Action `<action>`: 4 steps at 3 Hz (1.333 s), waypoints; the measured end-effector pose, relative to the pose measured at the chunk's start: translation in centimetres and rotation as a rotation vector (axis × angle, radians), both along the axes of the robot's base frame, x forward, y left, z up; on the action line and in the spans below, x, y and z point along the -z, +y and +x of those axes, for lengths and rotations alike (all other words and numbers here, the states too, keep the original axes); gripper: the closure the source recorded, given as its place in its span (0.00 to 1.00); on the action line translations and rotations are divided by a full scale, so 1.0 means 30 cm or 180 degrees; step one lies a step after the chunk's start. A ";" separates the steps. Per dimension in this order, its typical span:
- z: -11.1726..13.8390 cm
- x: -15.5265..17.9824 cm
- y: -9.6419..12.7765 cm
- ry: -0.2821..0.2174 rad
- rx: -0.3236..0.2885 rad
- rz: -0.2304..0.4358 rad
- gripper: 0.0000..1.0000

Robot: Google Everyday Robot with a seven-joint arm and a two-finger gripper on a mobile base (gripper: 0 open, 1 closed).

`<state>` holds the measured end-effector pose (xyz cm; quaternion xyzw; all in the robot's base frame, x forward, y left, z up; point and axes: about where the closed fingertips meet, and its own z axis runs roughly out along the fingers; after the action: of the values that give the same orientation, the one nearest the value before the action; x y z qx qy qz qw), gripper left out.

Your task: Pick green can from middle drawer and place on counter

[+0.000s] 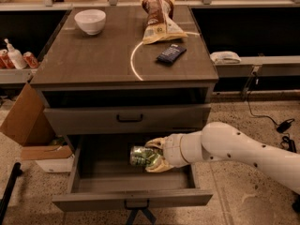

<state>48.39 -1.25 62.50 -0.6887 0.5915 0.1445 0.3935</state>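
Note:
The green can [140, 155] lies on its side in my gripper [153, 155], which is shut on it and holds it just above the floor of the open middle drawer [101, 182], right of its middle. My white arm [234, 149] reaches in from the right over the drawer's right wall. The counter [93, 60] with its pale curved arc is above, behind the closed drawer front with the black bar handle [130, 119].
On the counter stand a white bowl [90, 20], a chip bag [159, 18] and a dark flat packet [171, 54]. A cardboard box [28, 125] sits left of the cabinet. The left side shelf holds red cans [31, 59] and a bottle [14, 55]. A cable [262, 116] lies on the floor at right.

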 end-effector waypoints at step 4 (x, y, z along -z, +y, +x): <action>0.190 -0.428 -0.191 -0.0328 -0.0429 -0.0610 1.00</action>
<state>54.10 -6.97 75.36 -0.7679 0.5340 0.0779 0.3451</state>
